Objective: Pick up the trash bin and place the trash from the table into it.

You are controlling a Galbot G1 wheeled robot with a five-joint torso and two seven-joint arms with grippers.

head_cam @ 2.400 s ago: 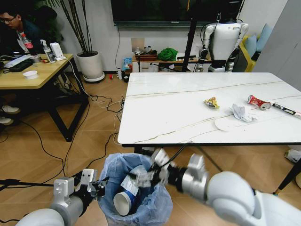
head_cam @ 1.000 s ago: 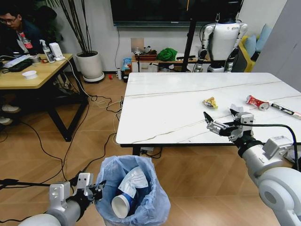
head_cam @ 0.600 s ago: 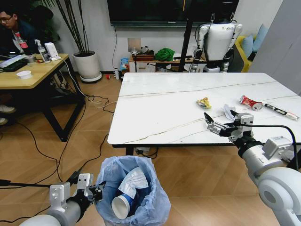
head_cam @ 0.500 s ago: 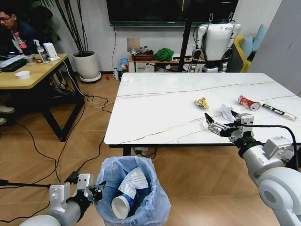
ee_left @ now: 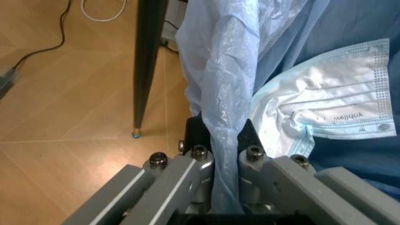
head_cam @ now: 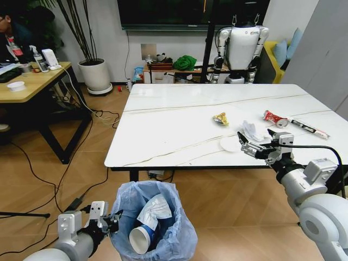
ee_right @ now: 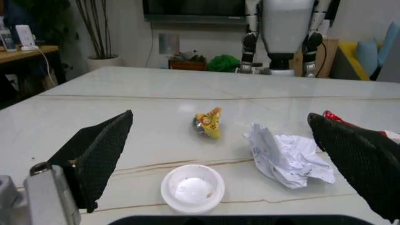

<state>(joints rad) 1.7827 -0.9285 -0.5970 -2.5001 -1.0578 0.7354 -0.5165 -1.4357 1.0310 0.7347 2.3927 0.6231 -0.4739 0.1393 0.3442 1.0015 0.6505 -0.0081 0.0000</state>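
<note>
— What's down on the left?

— The left gripper [head_cam: 110,221], well above the floor, its fingers [ee_left: 187,176] clenched on the crinkly blue bag at the rim of the trash bin [head_cam: 179,239]. The bag bunches up between them, so the rim itself is hidden in the left wrist view.

— What's inside the bin?

— A blue-and-white paper cup [head_cam: 140,235] lying on its side, mouth facing out, and a pale face mask [ee_left: 328,110] draped above it. Anything deeper is covered.

— And the table?

— The table [head_cam: 163,125] stands beyond the bin, well apart from it. On it, left to right: a yellow snack wrapper [head_cam: 221,118], a white round lid [head_cam: 230,144] near the front edge, a crumpled tissue [head_cam: 251,131] just beside the lid, a crushed red can [head_cam: 273,118], then a thin dark stick wrapper [head_cam: 308,128].

— The right side?

— The right gripper [head_cam: 259,144] hovers at the table's front edge, jaws spread wide, holding nothing. From where I stand it cuts off part of the tissue, and its arm runs out of sight at the corner.
</note>
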